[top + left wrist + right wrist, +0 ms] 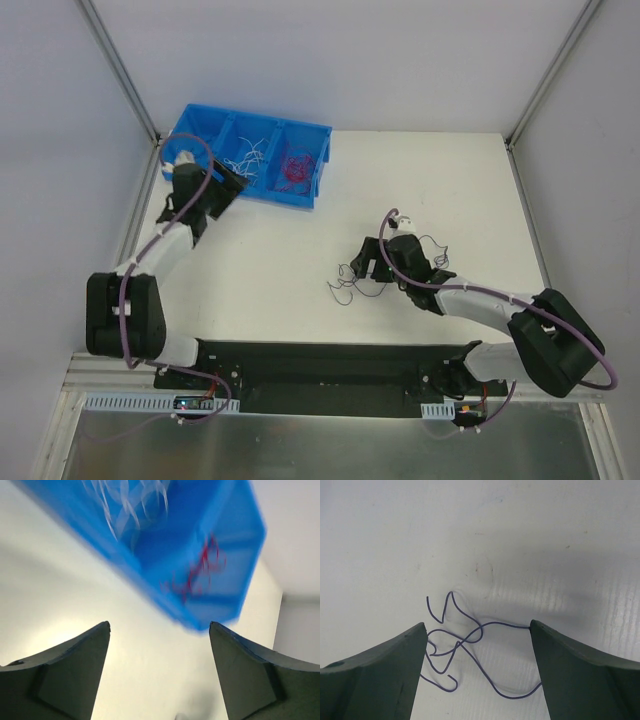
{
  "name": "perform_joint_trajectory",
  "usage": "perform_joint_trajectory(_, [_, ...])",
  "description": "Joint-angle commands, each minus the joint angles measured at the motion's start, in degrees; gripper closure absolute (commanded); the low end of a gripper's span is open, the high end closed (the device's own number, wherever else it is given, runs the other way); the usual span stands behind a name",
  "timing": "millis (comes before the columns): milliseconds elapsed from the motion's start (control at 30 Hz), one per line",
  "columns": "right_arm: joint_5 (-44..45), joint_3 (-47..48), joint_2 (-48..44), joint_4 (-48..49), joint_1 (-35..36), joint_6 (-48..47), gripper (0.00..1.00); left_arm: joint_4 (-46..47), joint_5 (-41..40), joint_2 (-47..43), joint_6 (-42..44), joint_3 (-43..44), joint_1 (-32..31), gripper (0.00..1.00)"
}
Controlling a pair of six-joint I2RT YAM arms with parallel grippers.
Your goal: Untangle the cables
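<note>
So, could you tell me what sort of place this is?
Probably a robotics lab test cell: plain white walls on a metal frame, a white table, and a blue bin holding white wires and red wires.

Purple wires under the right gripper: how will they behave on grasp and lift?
Probably very light and springy: the purple wires are hair-thin and lie in loose curls on the table. They will likely come up as one clump, since the strands cross and hook each other. Being so thin, they may slip out of the open right gripper when it closes.
</note>
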Motion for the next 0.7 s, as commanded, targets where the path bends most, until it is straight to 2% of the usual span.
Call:
perform_joint_trajectory(0, [2.44,-1.00,-3.04,0.33,-0.15,1.26,0.14,2.59,-6.46,-10.71,1.79,-11.17,-12.89,0.19])
perform_joint_trajectory(167, [2.18,-2.06,-4.18,1.29,-0.33,1.35,0.14,-0.83,-6.91,-19.94,5.75,-18.91,-27.40,0.19])
perform_joint_trajectory(267, [1.74,-1.88,-3.92,1.29,-0.33,1.17,0.14,-0.92,-3.75,-21.19,4.44,-23.04,-34.87,0.22])
perform_joint_trajectory(433, [1.65,-1.80,-3.83,1.38,-0.24,1.09,0.14,0.04,-0.75,-16.89,1.01,-23.50,-43.14,0.24])
perform_joint_trajectory(567, [1.47,-1.80,-3.74,1.38,-0.33,1.09,0.14,3.38,-1.98,-11.36,-0.13,-23.41,-47.46,0.43])
perform_joint_trajectory(667, [1.56,-1.88,-3.92,1.38,-0.42,1.09,0.14,5.92,-2.25,-7.23,-1.54,-22.71,-49.30,0.41])
